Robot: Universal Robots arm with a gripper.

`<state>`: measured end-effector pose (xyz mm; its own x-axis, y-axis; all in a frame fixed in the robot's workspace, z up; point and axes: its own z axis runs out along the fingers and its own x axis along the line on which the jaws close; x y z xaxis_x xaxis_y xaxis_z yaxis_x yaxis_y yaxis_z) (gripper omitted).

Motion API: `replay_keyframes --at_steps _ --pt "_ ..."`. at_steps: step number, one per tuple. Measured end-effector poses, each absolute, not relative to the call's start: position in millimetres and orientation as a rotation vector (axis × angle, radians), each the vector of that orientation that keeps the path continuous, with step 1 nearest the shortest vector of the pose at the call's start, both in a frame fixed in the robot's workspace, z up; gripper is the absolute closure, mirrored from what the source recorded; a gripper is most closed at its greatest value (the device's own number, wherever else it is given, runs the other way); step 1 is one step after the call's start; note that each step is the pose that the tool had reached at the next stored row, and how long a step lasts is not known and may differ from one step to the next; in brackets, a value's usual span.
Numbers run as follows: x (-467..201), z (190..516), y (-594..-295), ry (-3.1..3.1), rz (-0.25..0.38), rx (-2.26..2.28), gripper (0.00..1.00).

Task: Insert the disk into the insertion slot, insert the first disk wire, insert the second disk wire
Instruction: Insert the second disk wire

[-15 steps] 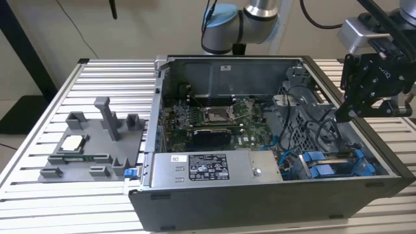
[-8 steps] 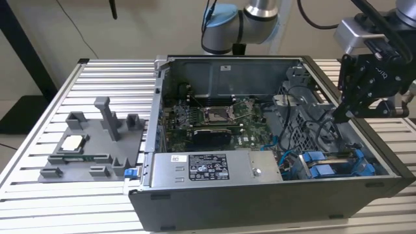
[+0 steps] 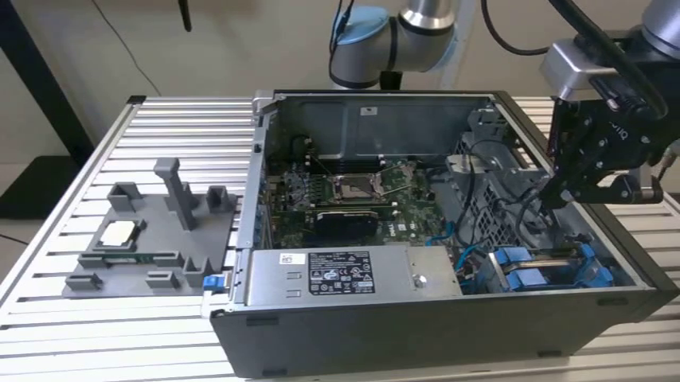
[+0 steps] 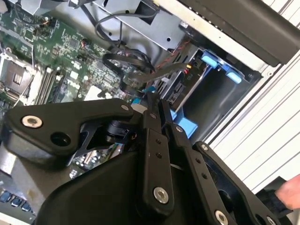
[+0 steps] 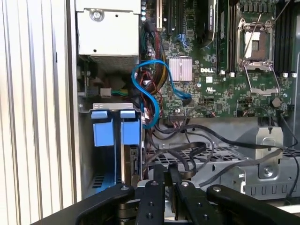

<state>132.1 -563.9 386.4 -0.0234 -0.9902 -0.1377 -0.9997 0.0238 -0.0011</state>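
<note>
My gripper (image 3: 550, 195) hangs inside the open computer case, on the exterior view's right, just above the insertion slot (image 3: 483, 274). Its fingers are nearly shut, tips slightly apart among black disk wires (image 5: 187, 154). The second wrist view shows a small blue-and-black piece right at the gripper (image 4: 151, 101) tips; I cannot tell if it is pinched. The disk in its blue carrier (image 3: 528, 278) stands on edge inside the slot. In the first wrist view the carrier's blue tabs (image 5: 130, 131) sit beside the slot's grey wall (image 5: 84, 154), a short way from the gripper (image 5: 168, 171). A blue cable (image 5: 150, 98) loops nearby.
A label-stickered power-supply box (image 3: 351, 274) fills the case's near side. The motherboard with its square socket (image 3: 351, 187) lies in the middle. A grey fixture (image 3: 149, 239) stands on the slatted table (image 3: 107, 334) at the exterior view's left. A hand (image 4: 290, 192) shows at one edge.
</note>
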Motion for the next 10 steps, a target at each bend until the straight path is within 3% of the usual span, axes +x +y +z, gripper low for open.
replay_keyframes --at_steps 10 --pt "130.8 376.7 -579.6 2.182 0.162 -2.129 0.84"
